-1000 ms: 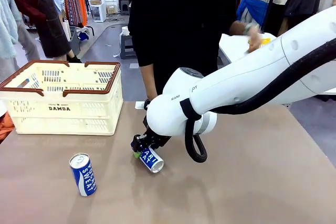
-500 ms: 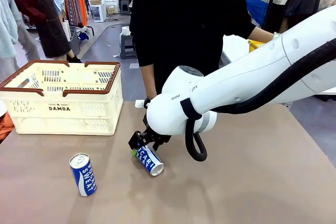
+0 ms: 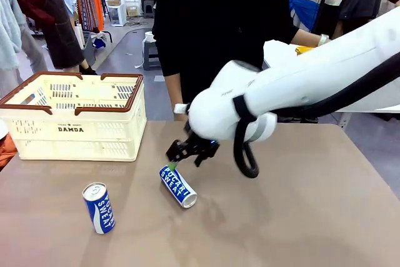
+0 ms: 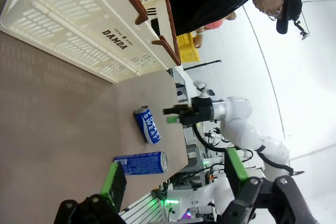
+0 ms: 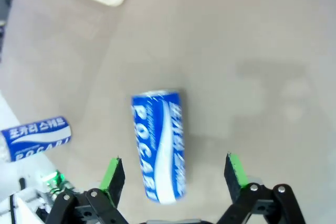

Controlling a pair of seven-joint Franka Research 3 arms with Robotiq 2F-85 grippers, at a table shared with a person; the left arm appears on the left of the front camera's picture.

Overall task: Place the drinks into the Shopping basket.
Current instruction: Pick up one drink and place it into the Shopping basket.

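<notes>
Front view, nearest the camera: one blue-and-white Pocari Sweat can stands upright on the brown table, toward the robot's left, silver top showing. A little farther in, near the middle, a second Pocari Sweat can lies on its side, its silver end turned toward the camera. Just above this lying can hangs the right gripper, reaching in from the right on its white arm; its jaws stand spread wide and hold nothing. Right wrist view agrees: the lying can rests on the table between the two green-padded fingers, with a gap on each side, and the upright can is off to one side. Left wrist view shows the left gripper open too and empty, well apart from both cans. Beyond the cans, at the table's far left, sits the Shopping basket, cream-white with brown rim and "DAMDA" on its wall. Behind the table's far edge stands a person in a black top
</notes>
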